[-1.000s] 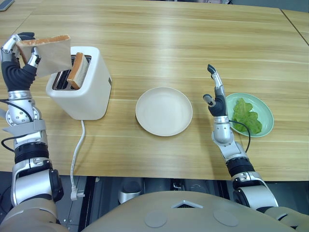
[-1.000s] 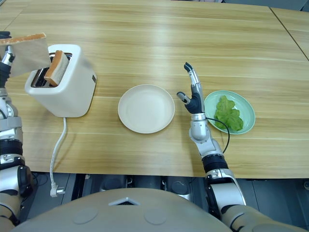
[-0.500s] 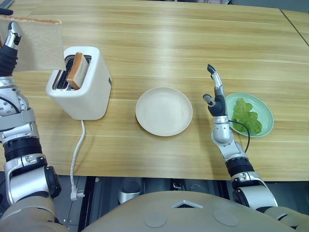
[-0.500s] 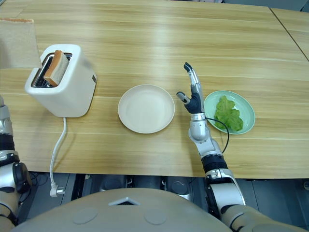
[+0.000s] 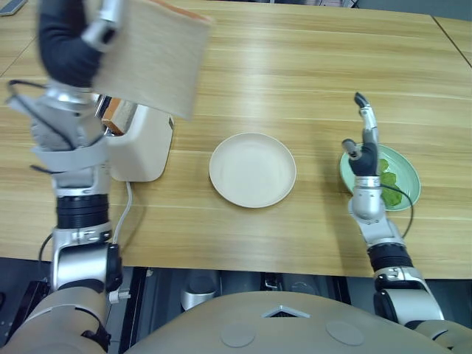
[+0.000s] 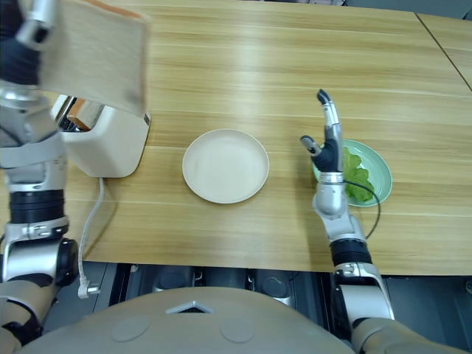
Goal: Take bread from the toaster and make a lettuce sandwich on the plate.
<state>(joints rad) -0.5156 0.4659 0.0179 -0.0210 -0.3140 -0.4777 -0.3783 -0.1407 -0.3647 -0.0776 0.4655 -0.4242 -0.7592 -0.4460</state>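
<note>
My left hand (image 5: 70, 40) is raised high over the table's left side, shut on a slice of bread (image 5: 153, 57) that hangs above the white toaster (image 5: 146, 144). A second slice (image 5: 118, 118) still stands in the toaster's slot, partly hidden by the held slice. The cream plate (image 5: 252, 169) lies bare at the centre. A green dish with lettuce (image 5: 392, 188) sits at the right. My right hand (image 5: 365, 144) stands upright and open at the dish's left rim, holding nothing.
The toaster's white cord (image 5: 120, 217) trails over the table's front edge. Bare wooden tabletop (image 5: 295, 66) stretches behind the plate and between the plate and the dish.
My left hand has swung the bread up and rightward, from the far left to above the toaster. My right hand has shifted right, closer to the lettuce dish.
</note>
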